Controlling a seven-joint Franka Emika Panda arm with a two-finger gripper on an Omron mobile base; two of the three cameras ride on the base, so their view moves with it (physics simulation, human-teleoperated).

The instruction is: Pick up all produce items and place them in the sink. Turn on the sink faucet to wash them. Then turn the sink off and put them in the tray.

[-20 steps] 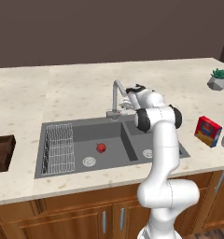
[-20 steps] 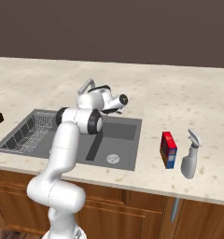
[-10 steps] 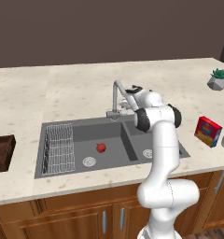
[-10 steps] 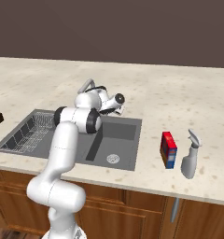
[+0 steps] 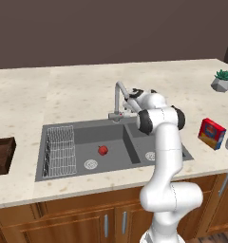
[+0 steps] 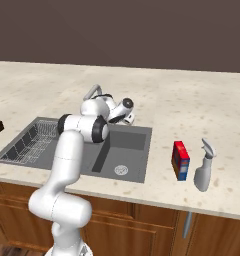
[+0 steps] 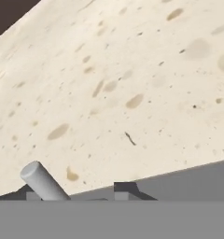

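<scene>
Faucet (image 5: 118, 97) spout hooks toward the robot over sink (image 5: 82, 136); gripper (image 5: 128, 100) beside it, jaw state unclear.

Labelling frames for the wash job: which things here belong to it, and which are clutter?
Job:
red fruit in the sink
faucet
wooden tray

Clutter:
wire rack
red box
spray bottle
potted plant
</scene>
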